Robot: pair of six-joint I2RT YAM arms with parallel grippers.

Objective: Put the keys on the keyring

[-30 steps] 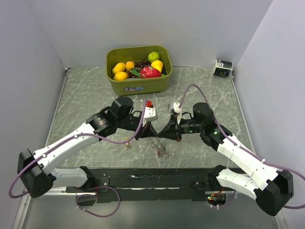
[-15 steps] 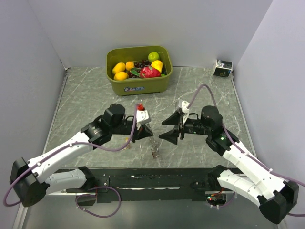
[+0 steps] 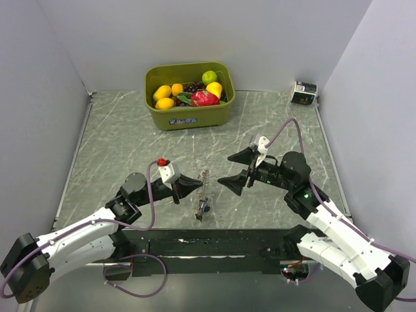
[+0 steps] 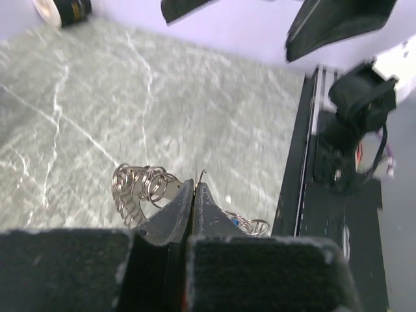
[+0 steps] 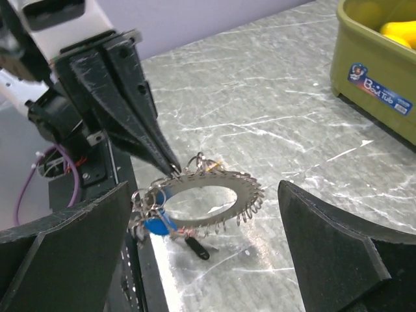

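My left gripper (image 3: pixel 197 184) is shut on the edge of the keyring (image 3: pixel 204 190), pinching one thin wire loop (image 4: pixel 203 174) at its fingertips. The keyring (image 5: pixel 242 188) is a flat metal hoop edged with many small split rings, held tilted well above the table. A blue-headed key (image 5: pixel 155 225) and a black-headed key (image 5: pixel 197 246) hang at its lower end; in the top view the keys (image 3: pixel 204 208) are a small cluster. My right gripper (image 3: pixel 235 170) stands wide open just right of the keyring, touching nothing. Its fingers (image 5: pixel 62 260) flank the hoop at a distance.
An olive bin (image 3: pixel 190 117) of toy fruit stands at the back centre. A small dark can (image 3: pixel 303 92) sits at the back right corner. The black base rail (image 3: pixel 214 244) runs along the near edge, well below the keyring. Grey walls close in left, right and behind.
My right gripper has opened, let go and drawn back to the right. My left arm has pulled the keyring a little to the left.
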